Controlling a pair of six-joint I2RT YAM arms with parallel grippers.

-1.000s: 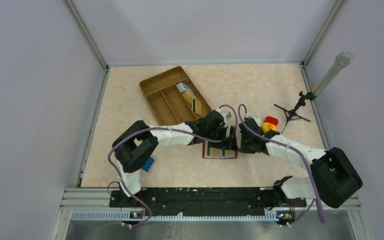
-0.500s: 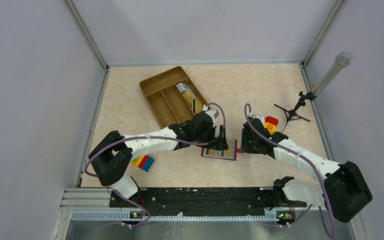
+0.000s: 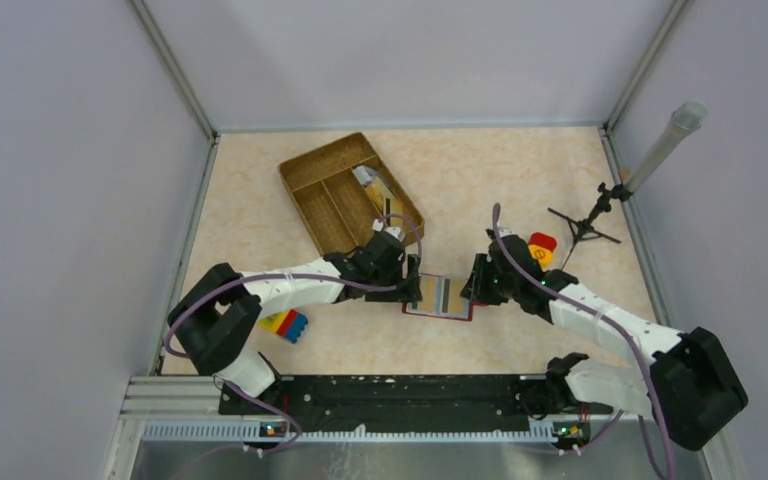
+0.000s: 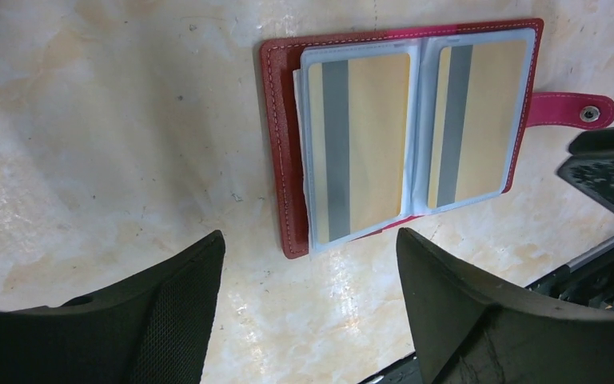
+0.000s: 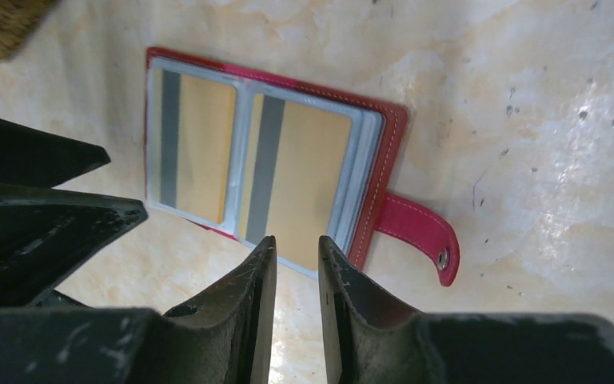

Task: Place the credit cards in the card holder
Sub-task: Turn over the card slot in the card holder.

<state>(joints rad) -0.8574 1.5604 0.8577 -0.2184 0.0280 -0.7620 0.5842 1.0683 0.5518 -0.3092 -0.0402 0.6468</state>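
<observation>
The beige counter [image 3: 520, 180] carries a woven tray [image 3: 300, 170] in the upper middle of the overhead view, with loose credit cards [image 3: 385, 200] in its right compartment. Below it, the left pincer [image 3: 412, 290] has drawn back to the left since half a second ago; it is spread wide and empty. The right pincer [image 3: 472, 285] has edged up to the holder's right side, with only a narrow gap between its fingers and gripping nothing. Between them the red card holder [image 3: 440, 296] lies open and is now mostly uncovered. Its two clear sleeves each show a tan-yellow card with a grey stripe [image 4: 368, 144]
</observation>
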